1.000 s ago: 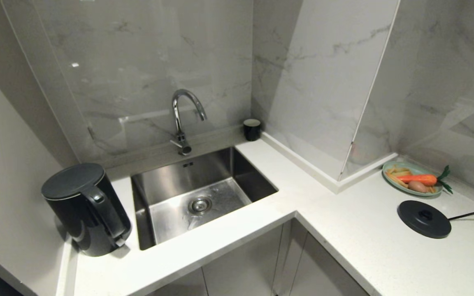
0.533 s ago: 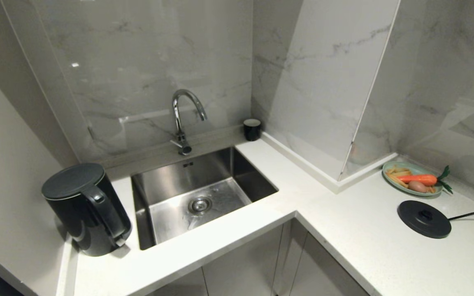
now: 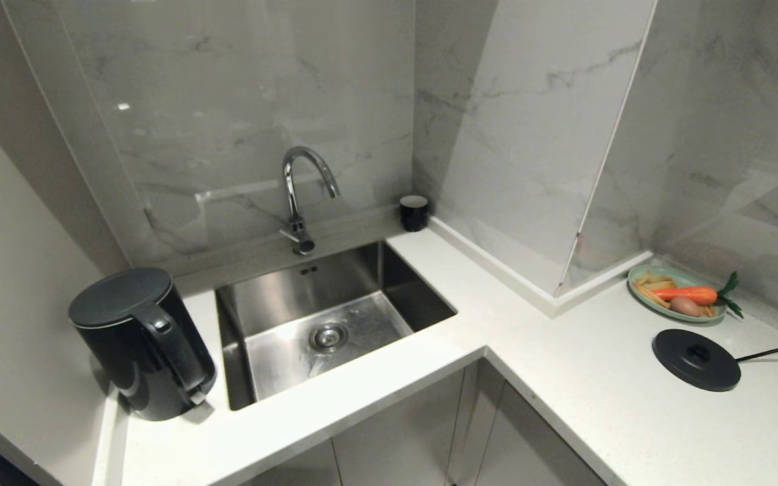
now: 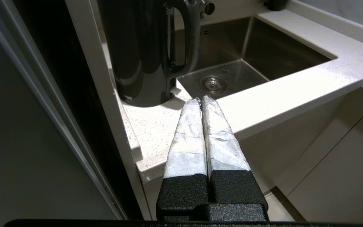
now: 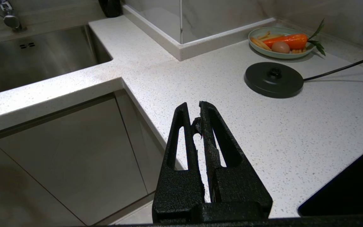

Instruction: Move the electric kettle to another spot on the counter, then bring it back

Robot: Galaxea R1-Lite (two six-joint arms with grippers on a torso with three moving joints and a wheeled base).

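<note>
A white speckled L-shaped counter [image 3: 585,378] carries the electric kettle [image 3: 139,344] left of the sink [image 3: 328,324], a small black cup [image 3: 413,212] in the corner, a plate of vegetables [image 3: 676,295] and a corded black base disc [image 3: 696,359].

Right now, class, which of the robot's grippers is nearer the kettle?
Left. The left gripper is held well back from the kettle, in front of the counter; the right gripper is off by the round base.

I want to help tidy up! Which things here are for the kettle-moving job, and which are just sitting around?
For the job: electric kettle, counter, left gripper, right gripper.
Just sitting around: sink, tap, black cup, plate of vegetables, round base disc.
</note>
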